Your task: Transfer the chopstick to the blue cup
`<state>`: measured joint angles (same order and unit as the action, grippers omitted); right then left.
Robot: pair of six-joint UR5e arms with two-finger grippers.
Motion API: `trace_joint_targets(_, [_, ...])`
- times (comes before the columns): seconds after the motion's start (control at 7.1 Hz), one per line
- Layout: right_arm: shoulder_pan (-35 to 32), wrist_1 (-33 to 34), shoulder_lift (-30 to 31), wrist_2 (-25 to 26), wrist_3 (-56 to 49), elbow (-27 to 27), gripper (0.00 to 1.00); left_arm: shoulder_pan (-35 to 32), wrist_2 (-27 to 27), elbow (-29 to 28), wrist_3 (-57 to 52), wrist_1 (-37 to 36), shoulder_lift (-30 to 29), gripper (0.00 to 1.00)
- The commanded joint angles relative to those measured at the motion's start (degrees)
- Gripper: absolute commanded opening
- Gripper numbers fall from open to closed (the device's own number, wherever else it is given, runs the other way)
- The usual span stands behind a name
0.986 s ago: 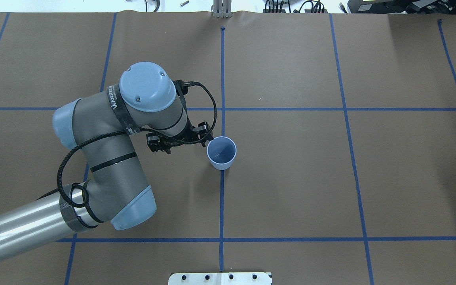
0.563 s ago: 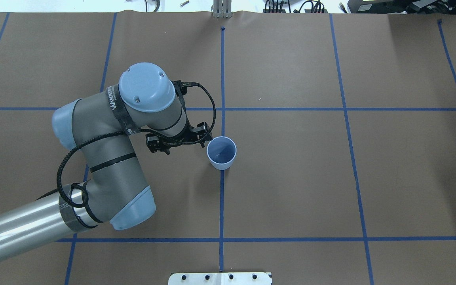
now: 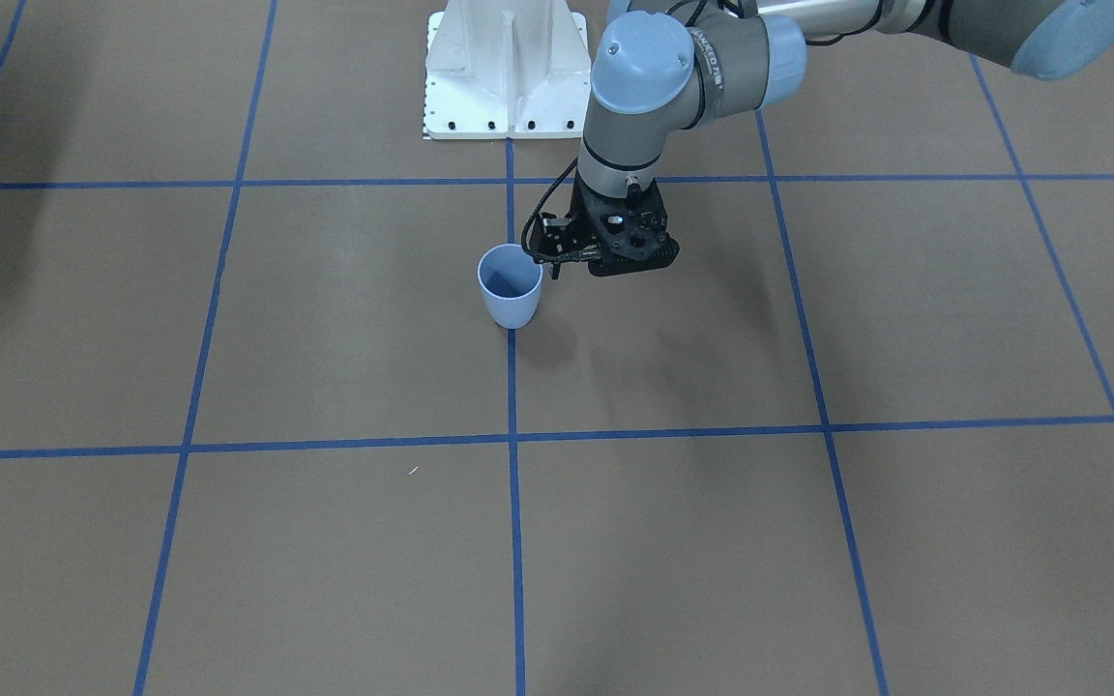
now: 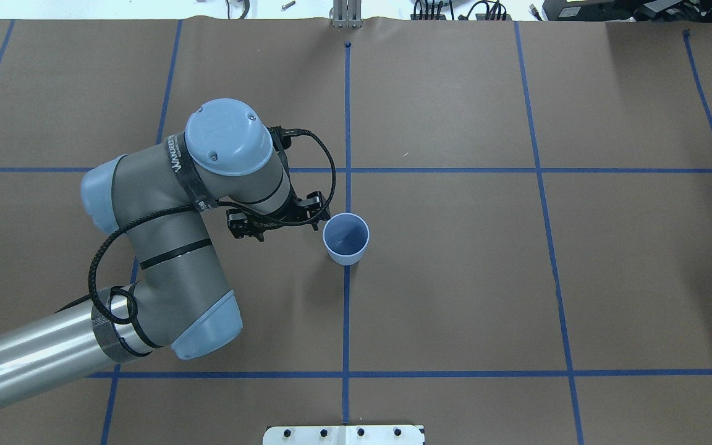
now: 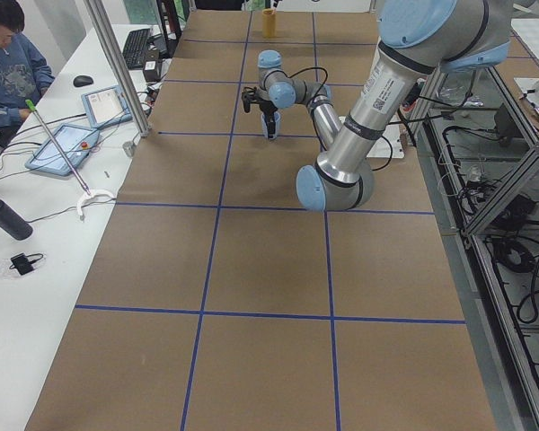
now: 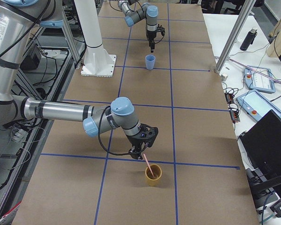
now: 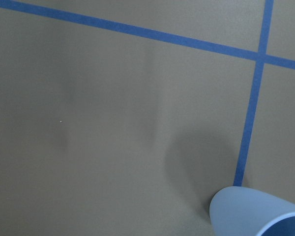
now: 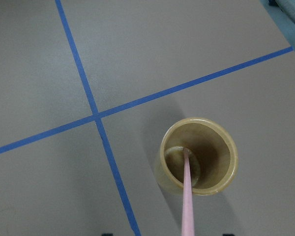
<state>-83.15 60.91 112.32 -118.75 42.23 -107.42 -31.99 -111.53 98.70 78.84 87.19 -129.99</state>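
Left gripper (image 3: 621,263) hangs over the paper just beside the blue cup (image 3: 511,307), apart from it. Its fingers are mostly hidden under its own black body, but spread wide open, and its wrist camera catches only a cut-off piece of the cup's wall. Right gripper (image 6: 141,152) shows small in the right side view, at the chopstick's upper end; it does not grip yet, though whether it is closing cannot be told. Brown paper with blue tape lines covers the table (image 4: 455,278). A tan cup (image 8: 199,121) stands upright near a tape crossing, well apart from the blue cup. The pink chopstick (image 8: 187,196) leans inside it, lower tip on the cup's floor, upper end cut off at the frame edge.
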Motion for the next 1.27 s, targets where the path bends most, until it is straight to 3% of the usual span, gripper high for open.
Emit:
trace_joint_targets(0.0, [0.1, -0.1, -0.3, 0.5, -0.5, 0.8, 0.79, -0.1, 0.1, 0.0, 0.0, 0.0, 0.1, 0.98])
trace_joint_targets(0.7, [0.0, -0.1, -1.1, 0.7, -0.8, 2.7, 0.59, 0.0, 0.4, 0.1, 0.1, 0.0, 0.1, 0.98])
trace_joint_targets(0.85, [0.0, -0.1, -1.2, 0.8, -0.8, 3.0, 0.53, 0.0, 0.7, 0.1, 0.1, 0.0, 0.1, 0.98])
trace_joint_targets(1.13, [0.0, -0.1, -1.1, 0.7, -0.7, 3.2, 0.30, 0.0, 0.7, 0.1, 0.1, 0.0, 0.0, 0.98])
